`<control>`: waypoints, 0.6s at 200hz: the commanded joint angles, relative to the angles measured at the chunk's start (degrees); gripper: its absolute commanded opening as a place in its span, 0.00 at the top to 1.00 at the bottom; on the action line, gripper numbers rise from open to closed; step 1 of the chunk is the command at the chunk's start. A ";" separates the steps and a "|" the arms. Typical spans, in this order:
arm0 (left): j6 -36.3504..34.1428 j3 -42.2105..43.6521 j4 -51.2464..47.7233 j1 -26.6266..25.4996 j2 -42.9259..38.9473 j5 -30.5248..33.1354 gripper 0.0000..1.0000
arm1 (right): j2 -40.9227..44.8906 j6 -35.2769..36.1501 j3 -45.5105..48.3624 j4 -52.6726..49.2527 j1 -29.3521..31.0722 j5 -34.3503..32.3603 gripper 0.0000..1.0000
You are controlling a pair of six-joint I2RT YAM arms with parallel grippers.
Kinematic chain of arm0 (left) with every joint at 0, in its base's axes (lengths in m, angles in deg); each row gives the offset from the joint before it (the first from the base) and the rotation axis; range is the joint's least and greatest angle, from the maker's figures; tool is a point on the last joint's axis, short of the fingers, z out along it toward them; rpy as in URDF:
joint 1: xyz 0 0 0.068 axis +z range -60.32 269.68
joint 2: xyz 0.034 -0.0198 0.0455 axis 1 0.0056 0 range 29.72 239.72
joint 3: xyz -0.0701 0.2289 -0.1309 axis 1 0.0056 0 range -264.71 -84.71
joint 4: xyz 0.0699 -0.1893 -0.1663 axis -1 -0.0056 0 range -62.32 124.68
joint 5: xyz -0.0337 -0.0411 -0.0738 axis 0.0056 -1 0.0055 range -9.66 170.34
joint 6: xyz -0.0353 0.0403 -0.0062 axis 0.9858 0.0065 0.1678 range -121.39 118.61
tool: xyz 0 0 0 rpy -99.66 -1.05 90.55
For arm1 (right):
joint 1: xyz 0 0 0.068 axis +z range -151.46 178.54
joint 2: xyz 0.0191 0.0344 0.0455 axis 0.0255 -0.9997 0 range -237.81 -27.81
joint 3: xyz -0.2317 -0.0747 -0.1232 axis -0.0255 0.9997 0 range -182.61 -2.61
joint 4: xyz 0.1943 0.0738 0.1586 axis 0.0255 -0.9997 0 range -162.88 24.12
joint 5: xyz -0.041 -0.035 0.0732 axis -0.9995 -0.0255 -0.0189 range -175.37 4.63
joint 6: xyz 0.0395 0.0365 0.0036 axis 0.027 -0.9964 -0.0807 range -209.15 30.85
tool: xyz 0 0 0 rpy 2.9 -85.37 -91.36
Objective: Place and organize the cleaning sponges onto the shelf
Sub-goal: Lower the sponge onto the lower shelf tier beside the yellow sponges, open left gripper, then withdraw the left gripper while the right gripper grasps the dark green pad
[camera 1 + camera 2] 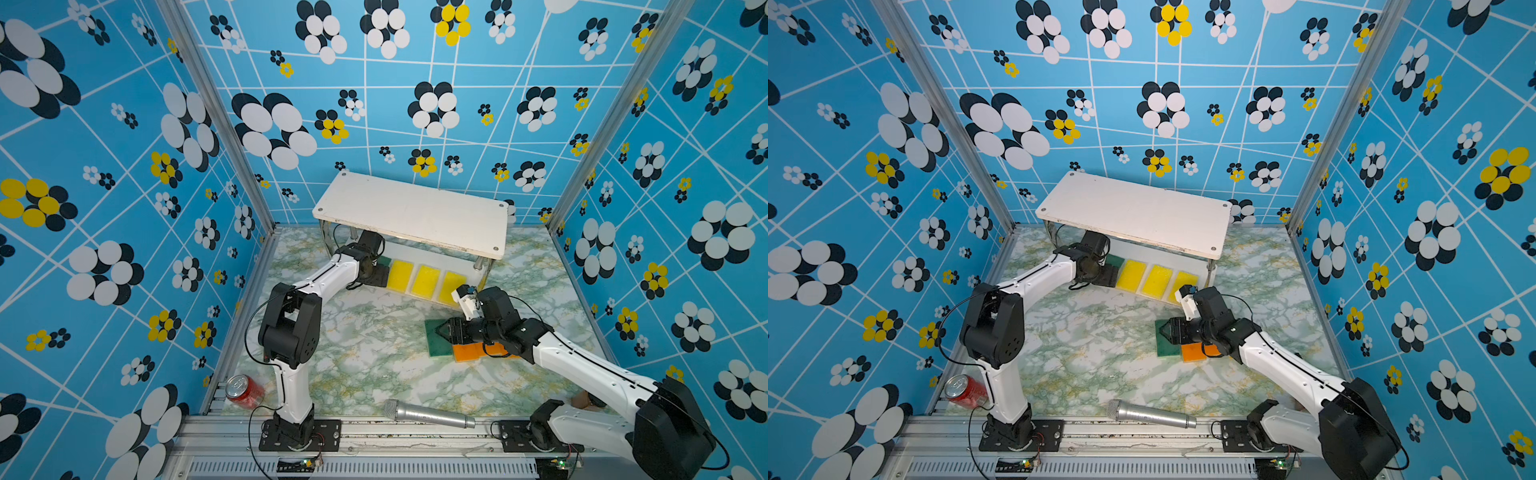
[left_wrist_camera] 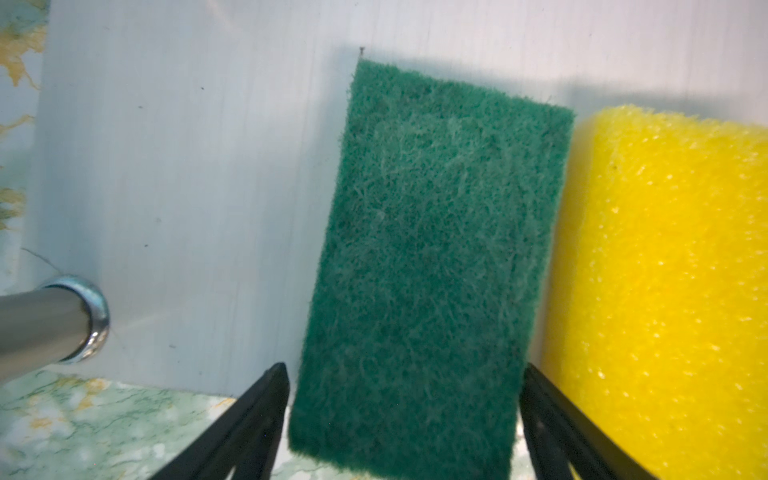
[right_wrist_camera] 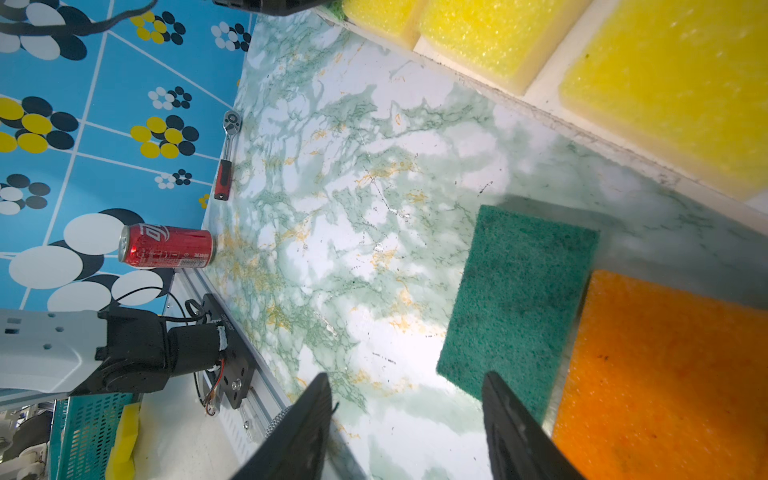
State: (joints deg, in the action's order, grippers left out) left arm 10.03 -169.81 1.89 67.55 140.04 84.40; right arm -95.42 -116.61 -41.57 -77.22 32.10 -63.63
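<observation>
The shelf (image 1: 411, 212) (image 1: 1133, 212) stands at the back. Its lower board (image 2: 187, 166) holds three yellow sponges (image 1: 426, 280) (image 3: 490, 37) in a row, with a dark green sponge (image 2: 436, 249) (image 1: 384, 262) to their left. My left gripper (image 2: 405, 374) (image 1: 380, 272) is open. Its fingers straddle the near end of that green sponge, which lies flat on the board. My right gripper (image 3: 406, 376) (image 1: 438, 332) hangs open and empty over the table. Beside it on the table lies a second green sponge (image 3: 519, 303) (image 1: 436, 349), with an orange sponge (image 3: 665, 374) (image 1: 467, 352) next to that one.
A red can (image 1: 244, 391) stands at the front left. A silver microphone (image 1: 428, 413) rests along the front edge. A ratchet wrench (image 3: 227, 158) lies by the left wall. A shiny shelf post (image 2: 45, 320) stands left of the left gripper.
</observation>
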 commanded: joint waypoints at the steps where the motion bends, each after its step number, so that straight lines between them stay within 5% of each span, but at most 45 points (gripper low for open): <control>1: 0.71 -0.35 -0.43 0.25 -0.97 1.39 0.12 | -0.63 -0.13 0.24 0.62 -0.36 1.03 0.40; 120: 1.46 1.83 1.06 0.25 -4.00 1.75 0.04 | -3.12 2.63 0.20 -2.36 -0.33 -0.47 0.40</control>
State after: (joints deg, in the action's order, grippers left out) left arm 10.25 -168.94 2.09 67.55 137.94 85.58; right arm -97.70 -115.28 -41.57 -77.87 32.10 -63.87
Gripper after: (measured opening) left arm 0.956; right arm 0.604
